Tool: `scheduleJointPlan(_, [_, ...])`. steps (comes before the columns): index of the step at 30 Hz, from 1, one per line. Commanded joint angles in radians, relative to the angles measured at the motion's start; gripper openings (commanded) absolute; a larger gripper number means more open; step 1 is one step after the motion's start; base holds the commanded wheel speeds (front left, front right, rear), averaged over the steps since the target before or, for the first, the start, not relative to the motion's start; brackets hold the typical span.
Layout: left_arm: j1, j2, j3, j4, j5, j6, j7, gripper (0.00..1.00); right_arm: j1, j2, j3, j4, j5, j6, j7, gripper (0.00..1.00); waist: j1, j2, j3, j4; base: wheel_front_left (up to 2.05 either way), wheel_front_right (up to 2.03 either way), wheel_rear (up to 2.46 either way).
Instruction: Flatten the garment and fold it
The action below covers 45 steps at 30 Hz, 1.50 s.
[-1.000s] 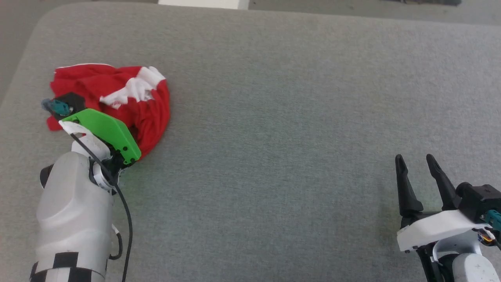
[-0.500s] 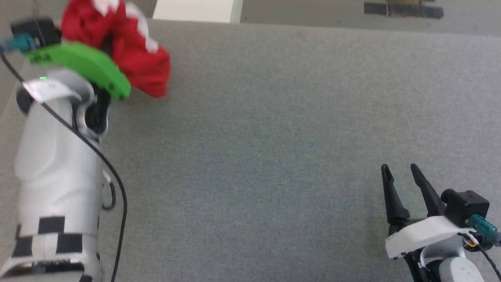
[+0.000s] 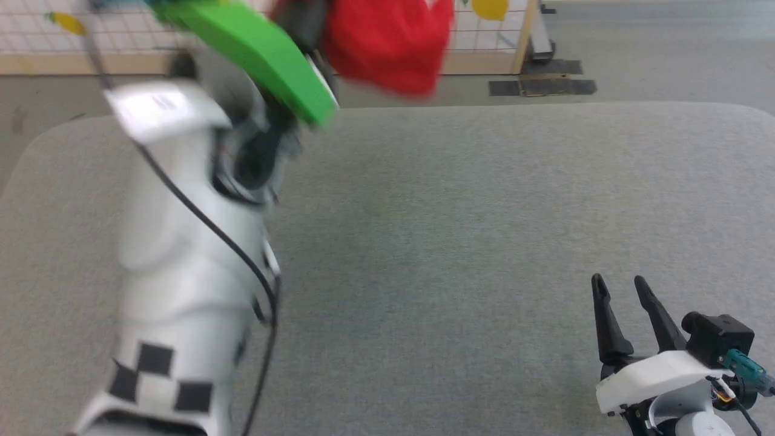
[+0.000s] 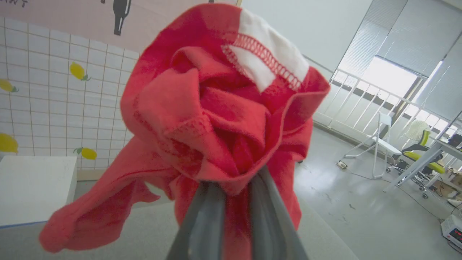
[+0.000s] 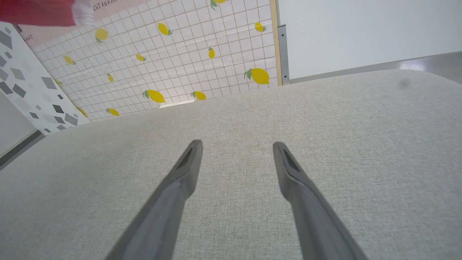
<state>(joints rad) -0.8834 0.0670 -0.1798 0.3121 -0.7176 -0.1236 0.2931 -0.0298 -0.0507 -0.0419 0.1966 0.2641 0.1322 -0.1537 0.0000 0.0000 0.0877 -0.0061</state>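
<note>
garment (image 4: pixel 216 119): bunched, hanging high above tabletop (image 3: pixel 484 212), far side | left jaws: pinching its folds, holding it as a crumpled wad | right jaws: apart, empty, low over tabletop

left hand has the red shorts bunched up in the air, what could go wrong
The left hand pinches the garment as a crumpled wad, so it could land on the grey table just as bunched. The right hand sits open far off, so a second grasp needs a long reach.
</note>
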Motion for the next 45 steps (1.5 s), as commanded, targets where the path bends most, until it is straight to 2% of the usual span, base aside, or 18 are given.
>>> scheduleJointPlan(1, [0.073, -0.008, -0.037, 0.01, -0.006, -0.006, -0.001, 0.0, 0.007, 0.001, -0.002, 0.004, 0.005, -0.002, -0.007, 1.0, 0.0, 0.0, -0.015, -0.043, 0.0, 0.0, 0.0])
scheduleJointPlan(6, [0.247, -0.014, -0.218, 0.103, 0.061, -0.001, 0.011, 0.0, 0.005, 0.001, -0.008, 0.01, 0.013, -0.002, -0.011, 1.0, 0.0, 0.0, -0.004, -0.077, 0.0, 0.0, 0.0])
scheduleJointPlan(11, [0.364, -0.003, -0.357, 0.236, 0.157, 0.03, 0.055, 0.0, 0.003, 0.001, -0.007, 0.018, 0.028, -0.002, -0.019, 1.0, 0.0, 0.0, 0.011, -0.093, 0.0, 0.0, 0.0])
scheduleJointPlan(14, [0.387, -0.003, -0.351, 0.275, 0.155, 0.063, 0.043, 0.0, -0.001, 0.001, -0.006, 0.026, 0.036, -0.002, -0.028, 1.0, 0.0, 0.0, 0.014, -0.091, 0.0, 0.0, 0.0])
scheduleJointPlan(15, [0.39, -0.005, -0.331, 0.275, 0.136, 0.073, 0.027, 0.21, -0.001, 0.001, -0.006, 0.03, 0.038, -0.002, -0.031, 1.0, 0.0, 0.0, 0.014, -0.089, 0.0, 0.0, 0.0])
scheduleJointPlan(16, [0.392, -0.006, -0.312, 0.269, 0.115, 0.08, 0.013, 1.0, -0.002, 0.001, -0.005, 0.033, 0.04, -0.002, -0.033, 1.0, 0.0, 0.0, 0.012, -0.086, 0.0, 0.0, 0.0])
scheduleJointPlan(20, [0.395, -0.01, -0.227, 0.191, 0.034, 0.097, -0.068, 1.0, -0.004, 0.001, -0.002, 0.05, 0.047, -0.002, -0.041, 1.0, 0.0, 0.0, -0.005, -0.074, 0.0, 0.0, 0.0])
scheduleJointPlan(23, [0.415, 0.004, -0.162, 0.112, 0.012, 0.123, -0.147, 1.0, -0.002, 0.001, 0.0, 0.063, 0.051, -0.002, -0.046, 1.0, 0.0, 0.0, -0.023, -0.062, 0.0, 0.0, 0.0])
scheduleJointPlan(26, [0.465, 0.049, -0.116, 0.041, 0.047, 0.158, -0.257, 1.0, 0.002, 0.001, 0.003, 0.073, 0.055, -0.002, -0.049, 1.0, 0.0, 0.0, -0.039, -0.052, 0.0, 0.0, 0.0])
scheduleJointPlan(30, [0.561, 0.126, -0.132, -0.013, 0.168, 0.177, -0.416, 1.0, 0.012, 0.001, 0.009, 0.081, 0.054, -0.002, -0.042, 1.0, 0.0, 0.0, -0.055, -0.041, 0.0, 0.0, 0.0])
scheduleJointPlan(33, [0.637, 0.146, -0.135, -0.028, 0.22, 0.201, -0.503, 1.0, 0.021, 0.001, 0.007, 0.087, 0.046, -0.002, -0.015, 1.0, 0.0, 0.0, -0.063, -0.032, 0.0, 0.0, 0.0])
scheduleJointPlan(37, [0.727, 0.137, -0.111, -0.073, 0.257, 0.235, -0.548, 1.0, 0.019, 0.001, 0.01, 0.09, 0.036, -0.002, 0.059, 1.0, 0.0, 0.0, -0.063, -0.021, 0.0, 0.0, 0.0])
scheduleJointPlan(41, [0.798, 0.101, -0.076, -0.128, 0.269, 0.253, -0.554, 1.0, -0.029, 0.001, 0.011, 0.093, 0.007, -0.002, 0.178, 1.0, 0.0, 0.0, -0.05, -0.004, 0.0, 0.0, 0.0])
scheduleJointPlan(42, [0.828, 0.078, -0.055, -0.171, 0.286, 0.248, -0.554, 1.0, -0.113, 0.001, 0.058, 0.105, -0.043, -0.002, 0.331, 1.0, 0.0, 0.0, -0.031, 0.012, 0.0, 0.0, 0.0])
scheduleJointPlan(45, [0.83, 0.061, -0.046, -0.193, 0.302, 0.236, -0.555, 1.0, -0.202, 0.001, 0.075, 0.129, -0.078, -0.002, 0.466, 1.0, 0.0, 0.0, -0.006, 0.038, 0.0, 0.0, 0.0])
